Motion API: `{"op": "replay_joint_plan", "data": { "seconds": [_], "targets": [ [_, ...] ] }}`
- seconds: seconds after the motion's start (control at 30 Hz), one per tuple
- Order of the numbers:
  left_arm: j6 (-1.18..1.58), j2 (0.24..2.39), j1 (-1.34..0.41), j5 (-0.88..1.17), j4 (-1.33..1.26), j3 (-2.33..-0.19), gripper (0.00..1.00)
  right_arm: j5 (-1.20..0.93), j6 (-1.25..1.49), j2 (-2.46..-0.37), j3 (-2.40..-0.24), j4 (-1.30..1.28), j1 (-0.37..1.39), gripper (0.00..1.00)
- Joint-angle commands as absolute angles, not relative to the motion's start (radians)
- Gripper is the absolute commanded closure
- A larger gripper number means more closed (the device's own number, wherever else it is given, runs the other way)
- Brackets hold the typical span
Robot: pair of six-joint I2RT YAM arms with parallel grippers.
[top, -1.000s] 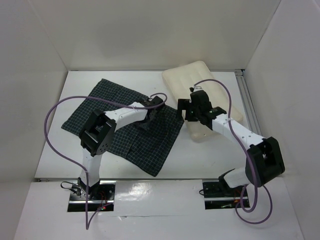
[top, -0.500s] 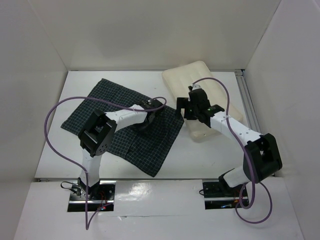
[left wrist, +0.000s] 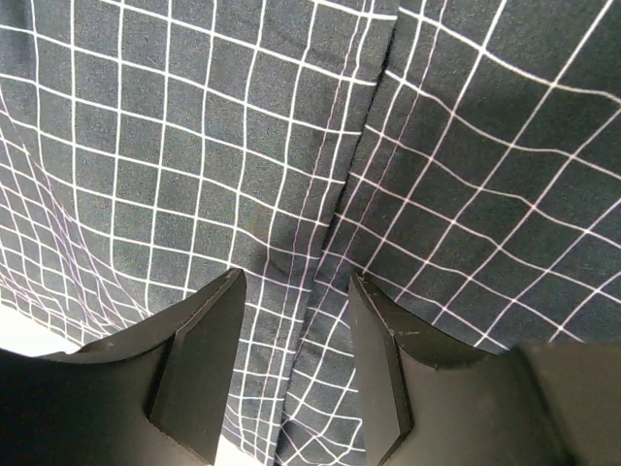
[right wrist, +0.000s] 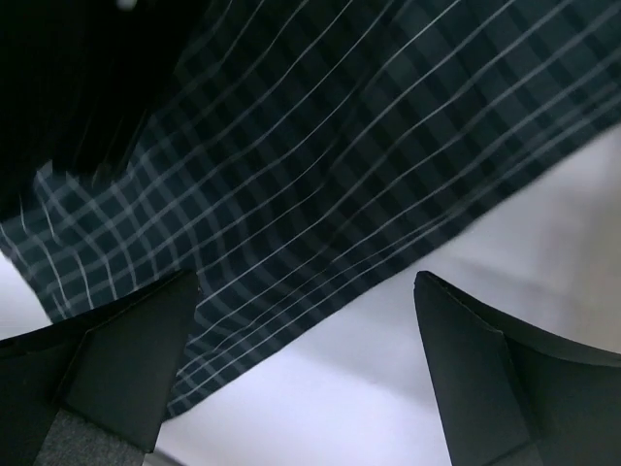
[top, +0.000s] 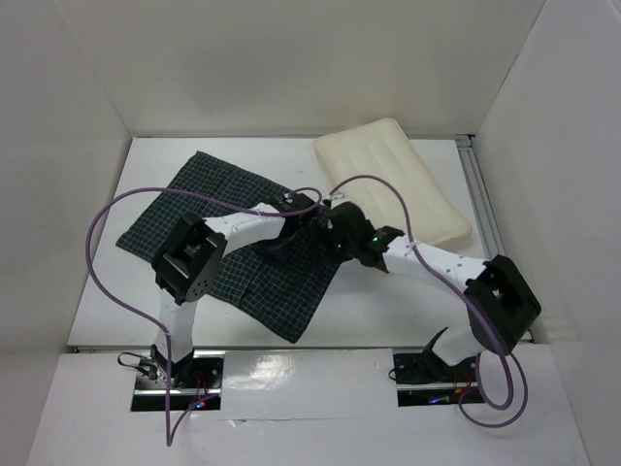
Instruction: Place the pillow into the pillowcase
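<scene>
Over pillowcase (left wrist: 194, 146) hem — left fingers (left wrist: 199, 379) apart

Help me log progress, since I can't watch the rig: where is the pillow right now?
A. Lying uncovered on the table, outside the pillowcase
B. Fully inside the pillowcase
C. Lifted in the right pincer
A: the cream pillow lies bare and whole at the far right, while the checked pillowcase is spread flat to its left.
</scene>
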State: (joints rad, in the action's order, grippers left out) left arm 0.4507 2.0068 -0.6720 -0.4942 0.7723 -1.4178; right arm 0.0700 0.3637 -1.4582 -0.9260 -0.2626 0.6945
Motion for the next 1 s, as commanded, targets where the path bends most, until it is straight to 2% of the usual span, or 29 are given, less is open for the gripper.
{"op": "replay_joint_plan", "data": {
  "seconds": [0.0, 0.1, 0.2, 0.27, 0.33, 0.4, 0.43, 0.5, 0.53, 0.63, 0.77, 0.87, 0.97],
  "targets": [
    [0.468, 2.0, -0.669, -0.466, 0.784, -1.422, 0.4, 0.125, 0.442, -1.522, -0.902, -0.227, 0.784, 0.0],
    [0.468, 2.0, -0.649, -0.436, 0.784, -1.422, 0.4, 0.153, 0.518, -1.545, -0.868, -0.196, 0.804, 0.0],
    [0.457, 1.979, -0.638, -0.378, 0.761, -1.411, 0.4, 0.129, 0.557, -1.565, -0.838, -0.124, 0.804, 0.05],
    [0.448, 1.963, -0.612, -0.341, 0.747, -1.402, 0.4, 0.117, 0.571, -1.604, -0.838, -0.072, 0.804, 0.1],
    [0.448, 1.95, -0.601, -0.33, 0.747, -1.393, 0.4, 0.104, 0.58, -1.64, -0.838, -0.042, 0.804, 0.21],
    [0.436, 1.939, -0.601, -0.33, 0.747, -1.393, 0.39, 0.094, 0.58, -1.658, -0.838, -0.003, 0.804, 0.37],
    [0.427, 1.939, -0.601, -0.33, 0.747, -1.393, 0.38, 0.094, 0.58, -1.672, -0.828, 0.017, 0.804, 0.61],
    [0.426, 1.939, -0.601, -0.33, 0.747, -1.384, 0.36, 0.094, 0.591, -1.683, -0.828, 0.017, 0.804, 0.9],
    [0.417, 1.939, -0.601, -0.339, 0.747, -1.384, 0.34, 0.107, 0.591, -1.683, -0.828, 0.017, 0.804, 1.0],
    [0.417, 1.948, -0.601, -0.371, 0.756, -1.374, 0.27, 0.138, 0.591, -1.666, -0.793, 0.005, 0.804, 1.0],
    [0.426, 1.971, -0.601, -0.385, 0.756, -1.374, 0.28, 0.181, 0.591, -1.6, -0.769, -0.043, 0.804, 1.0],
    [0.436, 1.982, -0.601, -0.397, 0.756, -1.374, 0.37, 0.207, 0.591, -1.562, -0.743, -0.081, 0.795, 1.0],
    [0.436, 1.991, -0.601, -0.397, 0.756, -1.374, 0.54, 0.216, 0.591, -1.533, -0.713, -0.092, 0.775, 1.0]
  ]
}}
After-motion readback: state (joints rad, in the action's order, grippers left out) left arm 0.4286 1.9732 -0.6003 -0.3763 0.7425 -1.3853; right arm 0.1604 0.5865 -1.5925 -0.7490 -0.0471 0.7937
